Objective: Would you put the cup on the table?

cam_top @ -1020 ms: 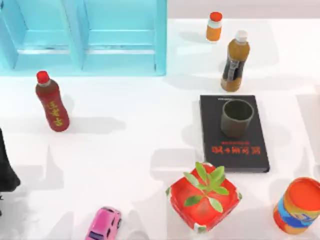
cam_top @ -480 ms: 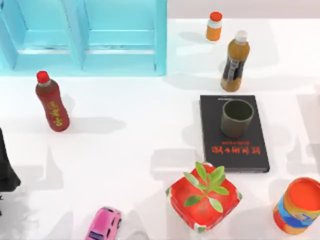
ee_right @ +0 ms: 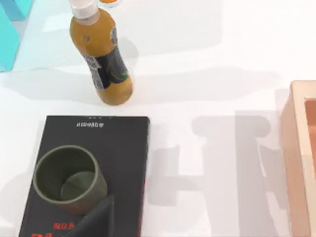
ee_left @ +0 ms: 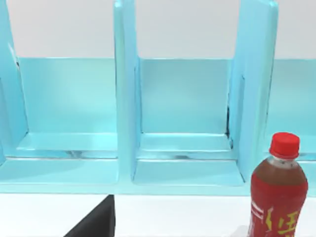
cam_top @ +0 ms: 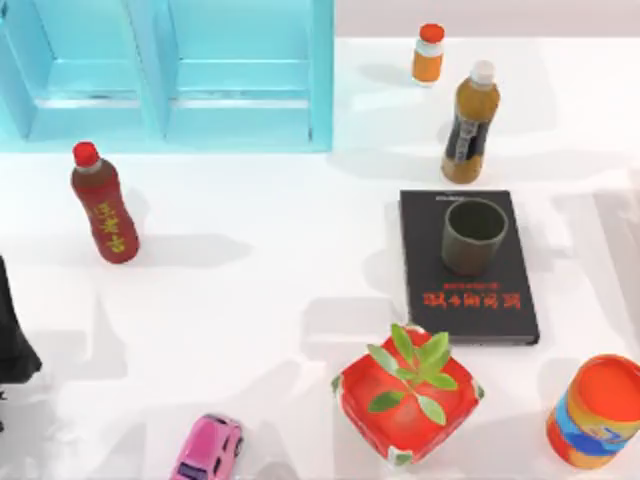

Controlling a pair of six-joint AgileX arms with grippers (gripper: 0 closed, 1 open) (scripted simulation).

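Black book (cam_top: 468, 266), potted plant (cam_top: 408, 392), pink car (cam_top: 208, 449).

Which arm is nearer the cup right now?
Right. Its wrist view looks down on the cup standing on the black book, close below. The left arm sits at the table's far left edge, facing the turquoise shelf.

**Three cameras: one overhead, two at the wrists**

The top view looks straight down on the glossy white table (cam_top: 260, 290). The left wrist view looks level and close at the turquoise shelf unit (ee_left: 182, 123) and red-capped dark red bottle (ee_left: 276, 197). The right wrist view tilts down near the flat black book (ee_right: 89, 173), shared with the top view
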